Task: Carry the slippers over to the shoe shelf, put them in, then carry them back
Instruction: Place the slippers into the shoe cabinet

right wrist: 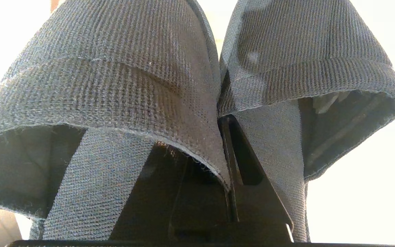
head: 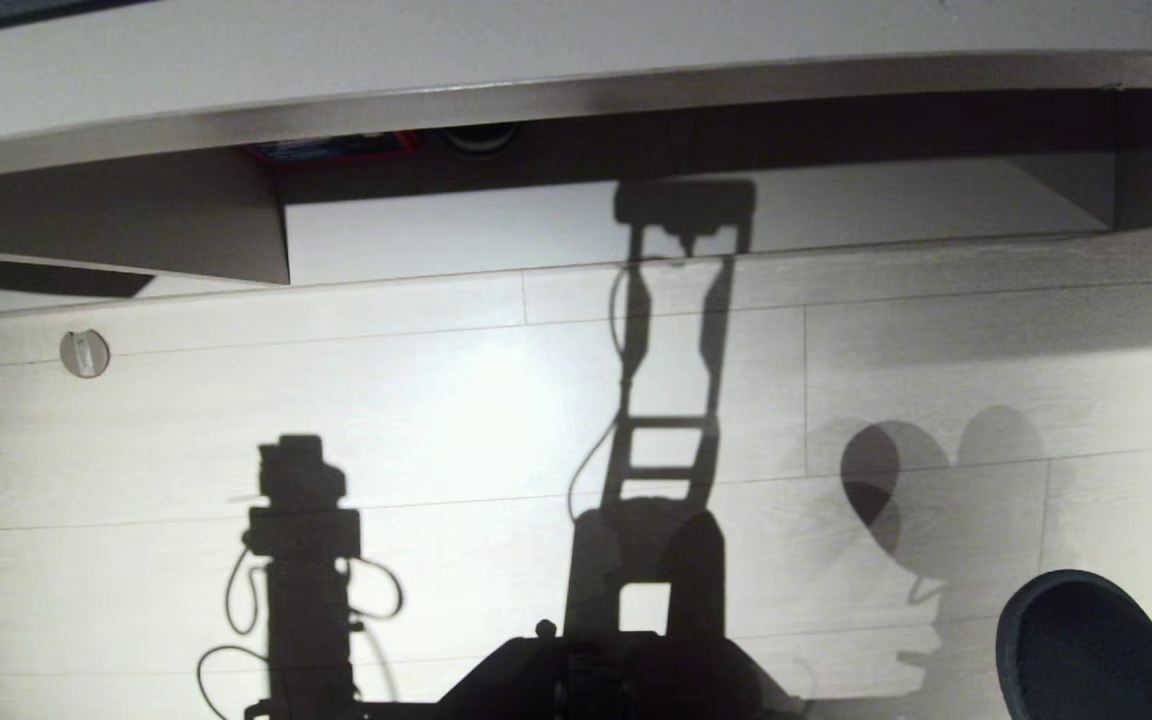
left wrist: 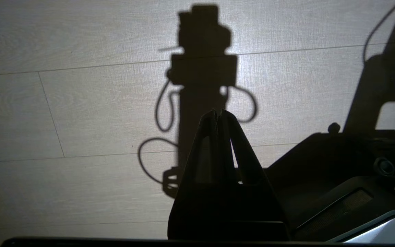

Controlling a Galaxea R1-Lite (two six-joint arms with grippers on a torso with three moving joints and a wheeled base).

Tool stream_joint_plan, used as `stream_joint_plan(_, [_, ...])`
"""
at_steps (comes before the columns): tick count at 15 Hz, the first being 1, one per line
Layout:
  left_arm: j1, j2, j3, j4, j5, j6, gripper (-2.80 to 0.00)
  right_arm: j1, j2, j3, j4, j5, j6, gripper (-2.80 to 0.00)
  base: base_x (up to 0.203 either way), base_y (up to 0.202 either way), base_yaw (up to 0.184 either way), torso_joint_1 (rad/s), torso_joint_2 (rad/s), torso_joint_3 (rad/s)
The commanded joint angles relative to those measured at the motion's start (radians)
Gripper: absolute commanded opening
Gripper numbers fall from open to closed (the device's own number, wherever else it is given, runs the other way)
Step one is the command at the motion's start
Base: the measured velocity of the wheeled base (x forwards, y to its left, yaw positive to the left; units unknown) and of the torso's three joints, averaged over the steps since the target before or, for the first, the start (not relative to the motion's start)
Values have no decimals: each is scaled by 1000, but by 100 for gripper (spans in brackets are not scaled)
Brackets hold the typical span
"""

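The slippers (right wrist: 170, 85), a dark navy knit pair, hang side by side from my right gripper (right wrist: 222, 120). It is shut on their touching inner edges. One finger (right wrist: 238, 161) shows between them; the other is hidden inside a slipper. In the head view the slippers' rounded toes (head: 1086, 640) show at the bottom right, above the floor. A wide, low open-fronted compartment (head: 696, 215) with dark edging and slanted side panels spans the top of that view; it looks like the shoe shelf. My left gripper (left wrist: 217, 111) is shut and empty above the floor.
Pale wood-grain floor planks (head: 436, 420) fill the middle, crossed by the shadows of my arms and trunk. A small round fitting (head: 85, 352) sits in the floor at the left. My dark base (head: 586, 680) shows at the bottom. A red and blue item (head: 336, 150) lies under the compartment's top.
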Motion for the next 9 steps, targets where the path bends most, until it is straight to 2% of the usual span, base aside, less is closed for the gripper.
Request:
stream_joint_plan(1, [0,1,0,0,1,0,-280,0,0,0,0,0,-1,-280,0,0,0,3,1,-192])
stream_joint_plan(5, [0,0,0,0,2,0,-280,0,0,0,0,2,-1,-280,0,0,0,4,3,-163])
stream_joint_plan(9, [0,1,0,0,1,0,-280,0,0,0,-2,0,-1,-280,0,0,0,0,3,-20])
